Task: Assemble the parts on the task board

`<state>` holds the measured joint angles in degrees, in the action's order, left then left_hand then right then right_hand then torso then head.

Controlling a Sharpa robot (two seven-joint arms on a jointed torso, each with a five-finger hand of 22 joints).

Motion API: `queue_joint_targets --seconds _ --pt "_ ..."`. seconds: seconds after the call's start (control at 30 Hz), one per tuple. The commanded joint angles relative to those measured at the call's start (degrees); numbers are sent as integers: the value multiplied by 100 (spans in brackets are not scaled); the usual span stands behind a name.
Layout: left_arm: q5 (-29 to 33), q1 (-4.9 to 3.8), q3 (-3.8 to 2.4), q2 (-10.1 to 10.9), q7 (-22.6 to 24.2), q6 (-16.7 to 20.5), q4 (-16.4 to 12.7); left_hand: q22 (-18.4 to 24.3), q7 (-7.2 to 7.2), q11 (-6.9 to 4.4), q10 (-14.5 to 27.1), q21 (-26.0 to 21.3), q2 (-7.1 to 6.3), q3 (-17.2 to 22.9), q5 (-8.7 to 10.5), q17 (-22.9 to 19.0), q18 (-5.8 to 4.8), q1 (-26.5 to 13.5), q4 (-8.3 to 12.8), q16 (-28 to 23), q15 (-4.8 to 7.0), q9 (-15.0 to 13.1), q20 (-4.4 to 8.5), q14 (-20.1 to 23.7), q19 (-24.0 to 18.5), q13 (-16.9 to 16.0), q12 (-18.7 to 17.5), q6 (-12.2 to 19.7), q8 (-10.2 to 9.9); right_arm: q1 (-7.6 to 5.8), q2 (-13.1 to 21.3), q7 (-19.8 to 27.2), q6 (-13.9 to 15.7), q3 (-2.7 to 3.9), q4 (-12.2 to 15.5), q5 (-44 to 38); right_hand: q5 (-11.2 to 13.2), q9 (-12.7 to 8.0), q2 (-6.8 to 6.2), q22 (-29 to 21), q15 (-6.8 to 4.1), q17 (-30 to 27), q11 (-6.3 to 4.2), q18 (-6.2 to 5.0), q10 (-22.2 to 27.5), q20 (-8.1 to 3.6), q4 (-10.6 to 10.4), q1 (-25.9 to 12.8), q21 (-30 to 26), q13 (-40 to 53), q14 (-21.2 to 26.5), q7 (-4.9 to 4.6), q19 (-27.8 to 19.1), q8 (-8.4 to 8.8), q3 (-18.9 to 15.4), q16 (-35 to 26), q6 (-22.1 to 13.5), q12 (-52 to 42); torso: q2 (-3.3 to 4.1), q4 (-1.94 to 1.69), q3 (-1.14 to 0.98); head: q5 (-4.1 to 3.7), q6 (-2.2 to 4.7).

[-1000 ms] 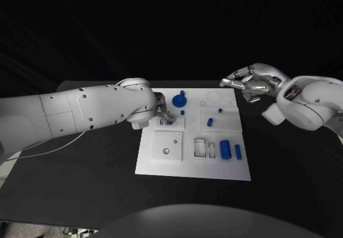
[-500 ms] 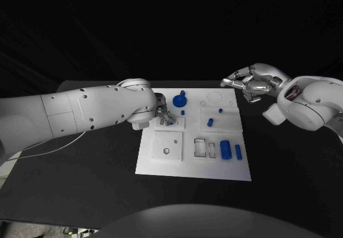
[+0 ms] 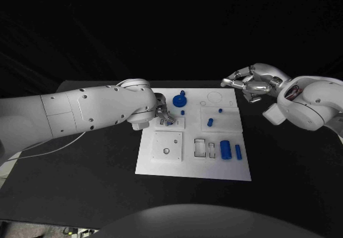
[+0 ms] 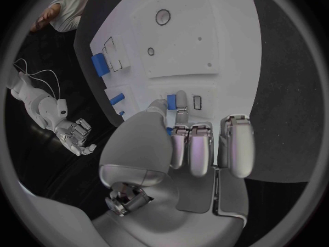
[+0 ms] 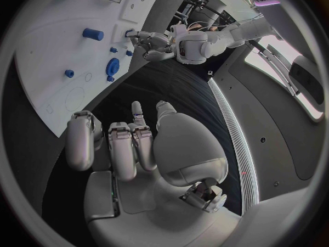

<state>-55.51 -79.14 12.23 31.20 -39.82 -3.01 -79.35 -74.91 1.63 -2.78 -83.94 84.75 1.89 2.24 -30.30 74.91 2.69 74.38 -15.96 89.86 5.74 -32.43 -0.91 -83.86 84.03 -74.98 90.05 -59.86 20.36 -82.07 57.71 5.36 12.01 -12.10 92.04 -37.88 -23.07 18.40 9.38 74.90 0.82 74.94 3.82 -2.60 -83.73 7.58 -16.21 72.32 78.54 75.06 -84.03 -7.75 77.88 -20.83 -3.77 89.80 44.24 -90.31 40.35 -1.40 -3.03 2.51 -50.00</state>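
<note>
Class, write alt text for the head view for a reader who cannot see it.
The left hand pinches a small blue part at the white task board on a black table. The right hand hangs beyond the board's far right corner, fingers curled, holding nothing.

**White arms, silver hands**

Both arms wear smooth white rounded shells. The left arm shows small dark screw dots; the right arm has an opening with reddish wires inside. Hands are silver metal.
</note>
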Motion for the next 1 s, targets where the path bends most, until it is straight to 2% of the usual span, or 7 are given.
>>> queue_joint_targets --seconds 0.03,0.2,0.4,0.7,1.0 --pt "-1 14 8 11 -197 96 -14 -528 -40 -21 -606 -34 -40 49 -69 1509 -33 28 3 14 11 -18 26 -614 48 -1502 -5 -35 12 5 -2 28 -73 0 -1 -7 -37 6 -6 1033 28 1506 7 -98 -627 -5 11 70 -20 1494 -597 -13 -31 -25 25 20 37 31 4 -3 1 -6 0" --pt "0 13 2 23 -192 129 -29 -536 -53 -32 -606 -37 -85 138 -217 1509 -34 25 5 14 21 -60 34 -614 54 -1502 -5 -68 23 5 -1 22 -76 0 -8 -6 -38 6 -3 1032 28 1506 7 -99 -627 -5 9 72 -23 1494 -597 -14 -34 -24 27 20 38 31 -1 0 -3 -5 0" --pt "1 5 -53 73 -212 74 -89 -540 -59 -37 -606 -37 -111 177 -278 1509 -35 22 7 14 25 -82 37 -614 58 -1502 -5 -85 32 5 5 13 -77 0 -6 -6 -38 6 -3 1032 28 1506 7 -99 -627 -5 9 72 -23 1494 -597 -14 -34 -24 27 20 38 31 1 0 -4 -3 0" --pt "169 -86 -169 161 -278 -322 -156 -545 -76 -48 -606 -39 -151 248 -315 1509 -35 48 34 14 33 -119 44 -614 62 -1502 -5 -113 48 5 14 -4 -75 0 2 -6 -38 6 -3 1032 28 1506 7 -99 -627 -5 9 72 -23 1494 -597 -14 -34 -24 27 20 38 31 -2 5 -4 -2 0" --pt "572 -173 -197 102 -382 -894 -30 -533 -82 -55 -606 -50 -161 319 -314 1509 -32 91 66 14 40 -144 50 -614 55 -1502 -5 -123 53 5 11 -17 -80 0 0 -6 -37 7 4 1029 29 1506 9 -101 -627 -4 1 76 -30 1494 -597 -15 -40 -24 30 20 42 31 -1 6 0 -9 0"
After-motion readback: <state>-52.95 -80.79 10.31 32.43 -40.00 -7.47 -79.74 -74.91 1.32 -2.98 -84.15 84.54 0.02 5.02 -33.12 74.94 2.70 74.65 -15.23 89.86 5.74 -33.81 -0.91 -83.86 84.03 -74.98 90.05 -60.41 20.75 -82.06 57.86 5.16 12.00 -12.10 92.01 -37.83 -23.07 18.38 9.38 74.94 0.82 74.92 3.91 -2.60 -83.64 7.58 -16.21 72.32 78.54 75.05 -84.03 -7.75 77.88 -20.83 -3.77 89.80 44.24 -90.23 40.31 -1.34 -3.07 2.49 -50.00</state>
